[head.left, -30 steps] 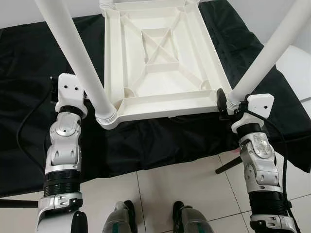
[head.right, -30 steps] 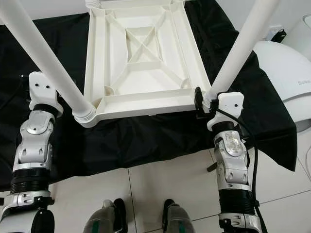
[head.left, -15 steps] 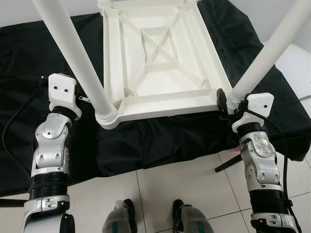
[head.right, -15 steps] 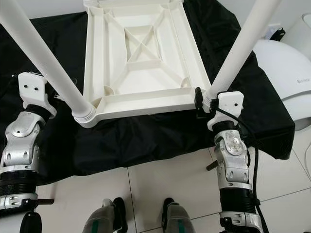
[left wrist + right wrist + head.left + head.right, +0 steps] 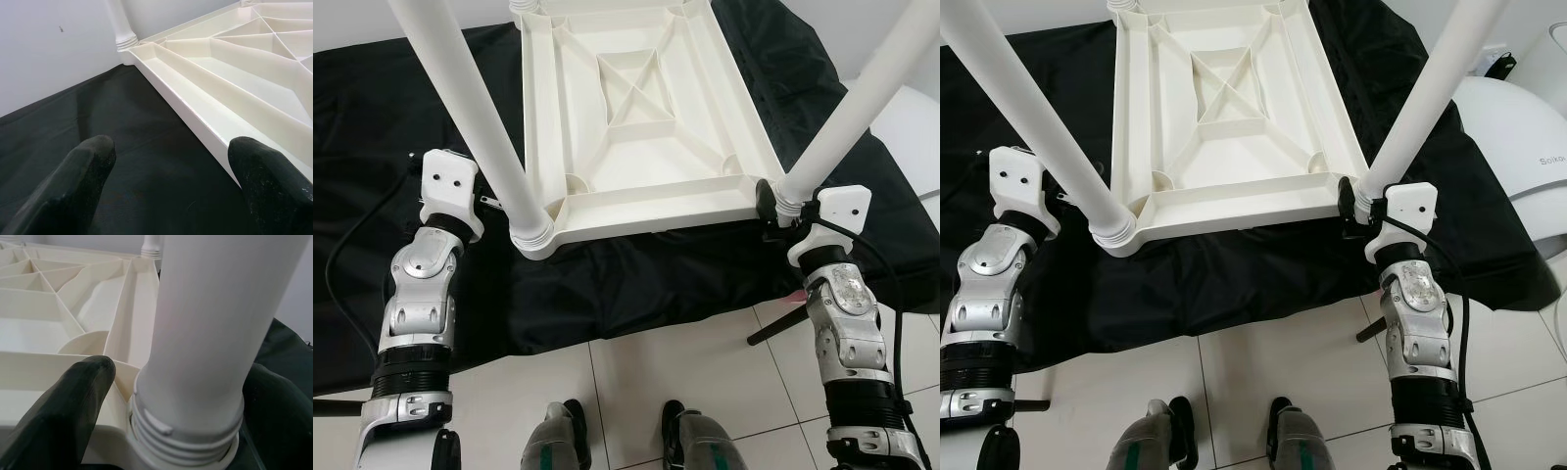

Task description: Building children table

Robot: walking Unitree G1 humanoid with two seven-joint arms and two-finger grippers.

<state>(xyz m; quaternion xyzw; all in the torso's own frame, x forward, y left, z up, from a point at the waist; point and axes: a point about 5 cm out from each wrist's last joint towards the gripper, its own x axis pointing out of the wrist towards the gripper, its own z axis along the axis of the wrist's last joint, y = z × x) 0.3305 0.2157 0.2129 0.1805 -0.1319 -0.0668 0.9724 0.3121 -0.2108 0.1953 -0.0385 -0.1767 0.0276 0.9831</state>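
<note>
Lying upside down on the black cloth [image 5: 636,284], the white table top [image 5: 636,108] has shifted slightly. The right gripper [image 5: 176,401] stays open around the near right leg [image 5: 842,117] at its threaded base, while the left gripper [image 5: 171,176], fingers spread and empty, has swung back in beside the near left leg [image 5: 475,117].

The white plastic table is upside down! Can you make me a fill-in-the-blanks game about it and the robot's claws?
1. The white ribbed plastic tabletop lies upside down on a ____ cloth.
2. The right claw has its fingers around the threaded base of a round white ____.
3. The left claw hovers over the cloth with its fingers ____.
4. The floor under the robot is made of pale ____.

Missing words: black; leg; open; tiles
</note>
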